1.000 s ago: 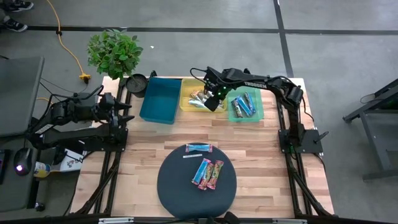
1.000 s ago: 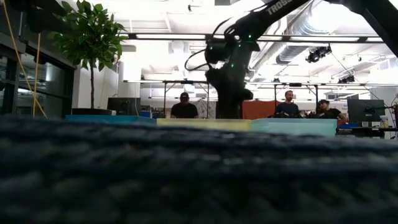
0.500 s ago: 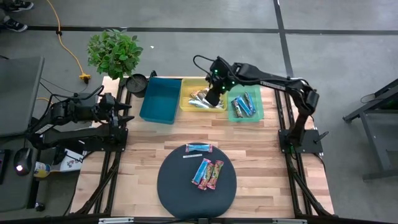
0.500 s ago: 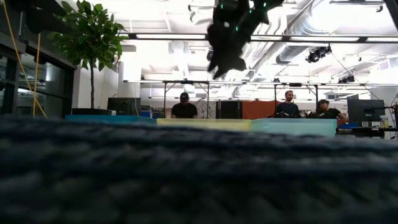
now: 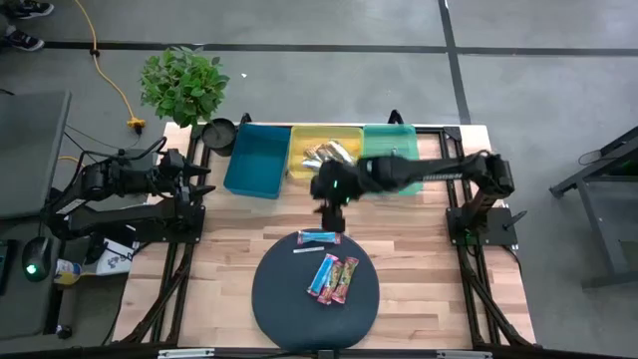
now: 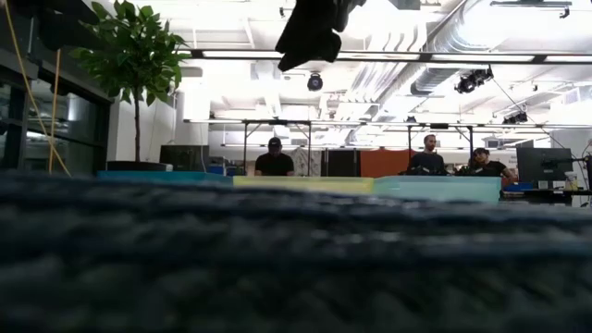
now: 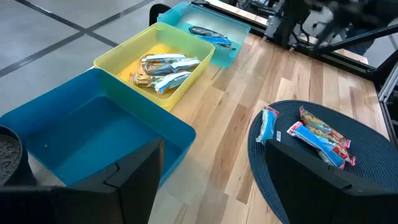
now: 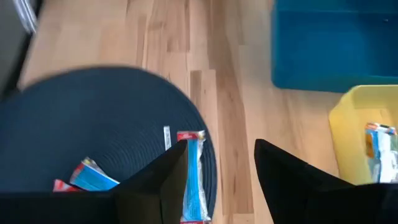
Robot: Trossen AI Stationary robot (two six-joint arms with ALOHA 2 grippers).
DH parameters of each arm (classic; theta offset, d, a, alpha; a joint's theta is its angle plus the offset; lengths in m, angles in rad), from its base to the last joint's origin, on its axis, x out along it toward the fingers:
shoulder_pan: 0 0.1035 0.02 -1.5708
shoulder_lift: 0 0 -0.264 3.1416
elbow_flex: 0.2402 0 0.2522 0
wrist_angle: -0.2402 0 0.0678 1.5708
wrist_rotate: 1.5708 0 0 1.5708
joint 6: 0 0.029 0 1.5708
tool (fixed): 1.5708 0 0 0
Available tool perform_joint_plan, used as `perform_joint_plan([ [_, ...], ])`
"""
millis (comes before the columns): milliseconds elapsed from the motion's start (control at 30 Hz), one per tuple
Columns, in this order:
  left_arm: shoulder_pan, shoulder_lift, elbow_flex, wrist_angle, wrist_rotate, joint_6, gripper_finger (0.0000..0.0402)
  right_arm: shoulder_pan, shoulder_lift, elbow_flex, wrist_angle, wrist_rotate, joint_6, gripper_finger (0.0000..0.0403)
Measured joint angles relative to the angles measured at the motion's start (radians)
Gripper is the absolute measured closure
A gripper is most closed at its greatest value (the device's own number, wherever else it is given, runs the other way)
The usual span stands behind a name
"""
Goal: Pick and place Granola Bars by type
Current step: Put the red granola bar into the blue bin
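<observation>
Four granola bars lie on the round dark mat (image 5: 289, 299): a blue one (image 5: 319, 236) at its far edge, and a blue-pink one (image 5: 322, 275) beside two red multicolour ones (image 5: 345, 279) in its middle. Silver-wrapped bars (image 5: 324, 155) fill the yellow bin (image 7: 124, 53), and blue bars (image 7: 211, 36) lie in the teal bin (image 7: 239, 25). My right gripper (image 5: 329, 209) hangs open and empty above the table, just beyond the mat's far edge. In the right wrist view the blue bar (image 8: 195, 171) lies below my right gripper (image 8: 217, 180). My left gripper (image 5: 196, 179) waits open at the table's left edge.
An empty blue bin (image 5: 257, 160) stands left of the yellow one along the far edge. A potted plant (image 5: 182, 85) and a small dark pot (image 5: 219, 135) sit at the far left corner. Bare wood (image 5: 419, 239) lies between the bins and the mat. People stand in the room beyond.
My right gripper has risen out of the yellow bin and swung toward the table's near edge. It now hangs over the wood close to the mat's far edge and the blue bar. The bars have not moved.
</observation>
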Motion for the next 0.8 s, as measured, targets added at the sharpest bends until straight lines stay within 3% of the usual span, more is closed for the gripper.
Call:
perform_joint_plan([
  [200, 0.0, 0.0, 0.0, 0.0, 0.0, 0.0, 0.0129, 0.098, 0.07, 0.0, -0.004, 0.146, 0.031, 0.0233],
  [600, 0.0, 0.0, 0.0, 0.001, 0.0, 0.0, 0.0129, 0.087, 0.213, 0.0, -0.001, -0.062, 0.045, 0.0233],
  [800, 0.0, 0.0, 0.0, 0.001, 0.0, 0.0, 0.0129, 0.082, 0.247, 0.0, -0.004, -0.101, 0.028, 0.0233],
])
